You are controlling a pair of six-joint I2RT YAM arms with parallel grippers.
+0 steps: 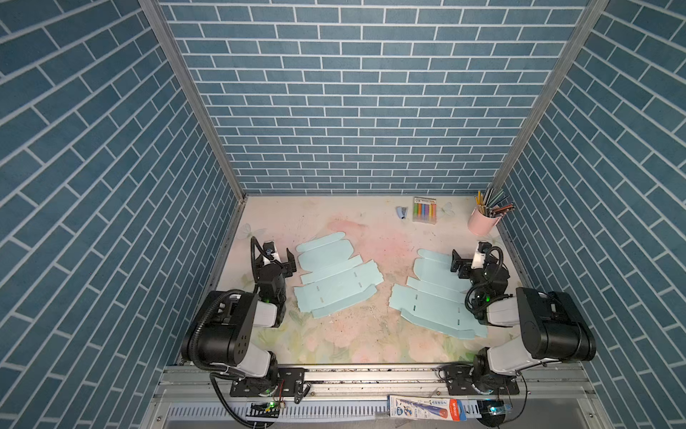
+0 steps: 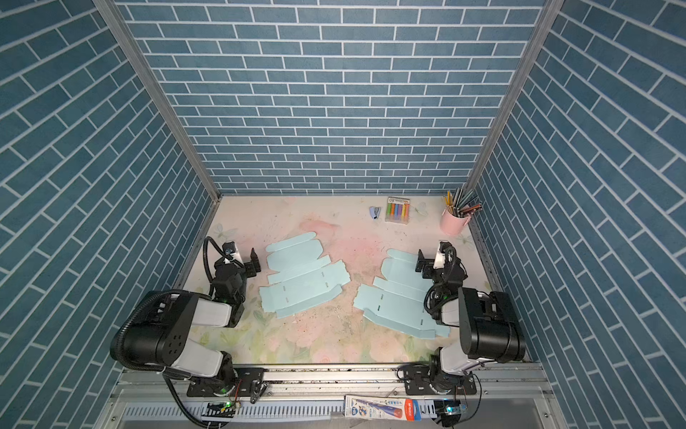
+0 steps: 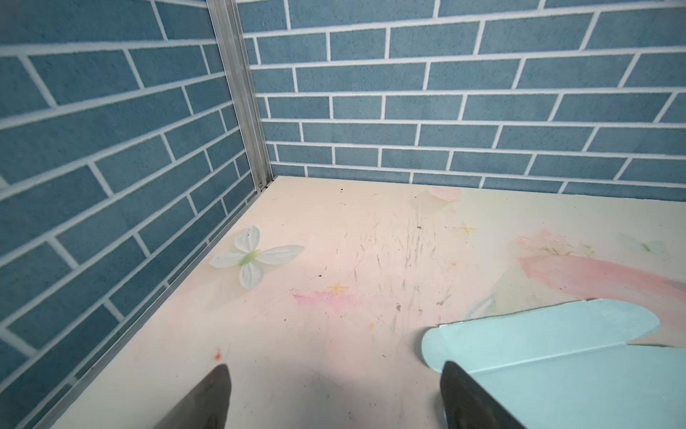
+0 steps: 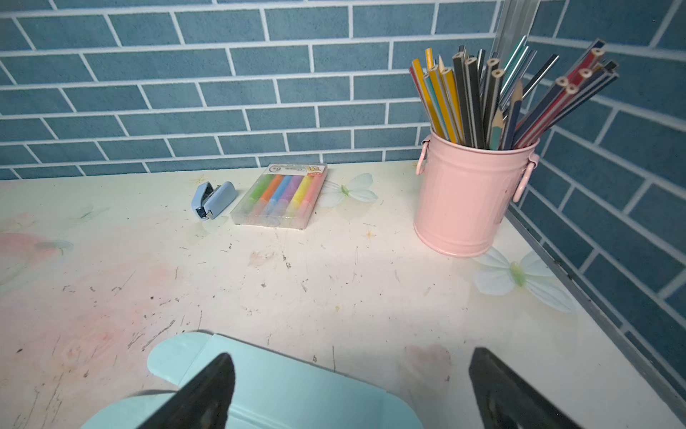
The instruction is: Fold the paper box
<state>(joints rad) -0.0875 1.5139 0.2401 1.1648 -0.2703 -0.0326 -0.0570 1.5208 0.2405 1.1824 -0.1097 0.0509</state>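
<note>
Floral tabletop (image 1: 352,334) — left paper box (image 1: 334,278) flat, just beside left fingers (image 1: 290,258).

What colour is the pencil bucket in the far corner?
The pencil bucket is plain pale pink all over, with no pattern. It shows best in the right wrist view.

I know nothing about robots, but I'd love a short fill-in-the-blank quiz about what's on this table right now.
1. Counting the left paper box and the right paper box, the table holds ____ unfolded boxes.
2. The pencils stand in a bucket coloured ____.
3. The left gripper and the right gripper hold nothing; the jaws of both are ____.

Missing words: two; pink; open.
</note>
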